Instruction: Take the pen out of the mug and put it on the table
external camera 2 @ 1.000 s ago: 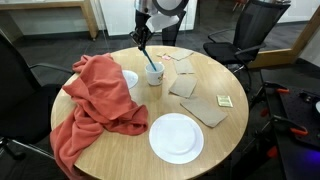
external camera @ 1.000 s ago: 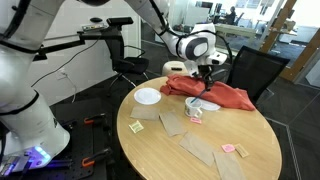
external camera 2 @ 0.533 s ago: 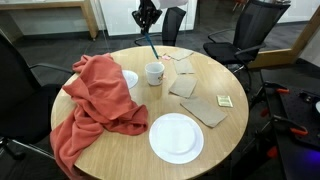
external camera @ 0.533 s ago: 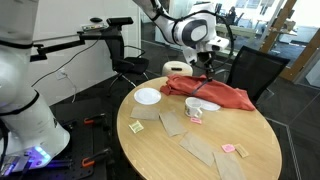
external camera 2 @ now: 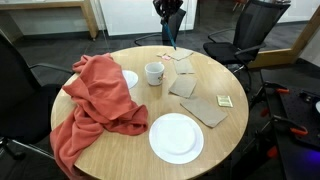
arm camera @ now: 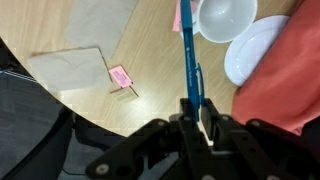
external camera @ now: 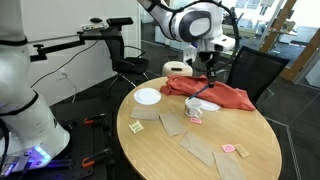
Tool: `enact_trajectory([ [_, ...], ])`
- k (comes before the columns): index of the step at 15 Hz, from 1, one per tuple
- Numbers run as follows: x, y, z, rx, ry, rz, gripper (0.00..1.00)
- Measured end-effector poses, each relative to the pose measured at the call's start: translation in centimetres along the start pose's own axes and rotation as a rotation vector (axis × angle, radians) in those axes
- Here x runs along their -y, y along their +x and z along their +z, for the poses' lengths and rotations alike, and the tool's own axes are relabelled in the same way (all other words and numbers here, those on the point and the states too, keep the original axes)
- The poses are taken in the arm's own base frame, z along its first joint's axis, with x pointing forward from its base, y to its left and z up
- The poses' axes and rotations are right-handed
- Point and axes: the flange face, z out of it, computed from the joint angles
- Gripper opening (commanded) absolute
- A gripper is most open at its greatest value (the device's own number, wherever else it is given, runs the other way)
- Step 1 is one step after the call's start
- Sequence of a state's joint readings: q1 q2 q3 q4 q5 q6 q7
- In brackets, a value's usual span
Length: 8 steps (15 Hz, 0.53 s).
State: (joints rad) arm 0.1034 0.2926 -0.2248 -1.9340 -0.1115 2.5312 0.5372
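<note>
The round wooden table (external camera 2: 232, 125) carries a mug (external camera 2: 154, 73), plate (external camera 2: 176, 137), red cloth (external camera 2: 95, 100) and napkins (external camera 2: 205, 108).

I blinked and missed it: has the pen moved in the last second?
Yes. The pen, clamped in the gripper, has risen out of the mug and now hangs above and right of it in an exterior view.

The pen (arm camera: 188, 60) clamped between the black jaws is teal-blue. Ahead of the jaws, past the pen's tip, the mug (arm camera: 225, 18) shows white, with a second white vessel (arm camera: 258, 50) beside it. The cloth (arm camera: 290, 85) off to one side of the jaws is salmon-red. The desk (arm camera: 150, 70) is light wood. On it lie tan-brown paper squares (arm camera: 68, 68) and a pink tag (arm camera: 121, 77). In an exterior view the plate (external camera 2: 176, 137) is plain white and a small packet (external camera 2: 224, 100) is yellow.
</note>
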Motion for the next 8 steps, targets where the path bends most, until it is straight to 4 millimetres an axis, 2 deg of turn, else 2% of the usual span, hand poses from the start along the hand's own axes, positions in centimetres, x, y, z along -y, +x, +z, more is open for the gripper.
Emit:
enact_trajectory([
  [4,-5.9,0.0,0.8,0.067,-0.050,0.073,0.04],
  [8,-10.9,-1.0,3.1,0.154,-0.060,0.084,0.04],
])
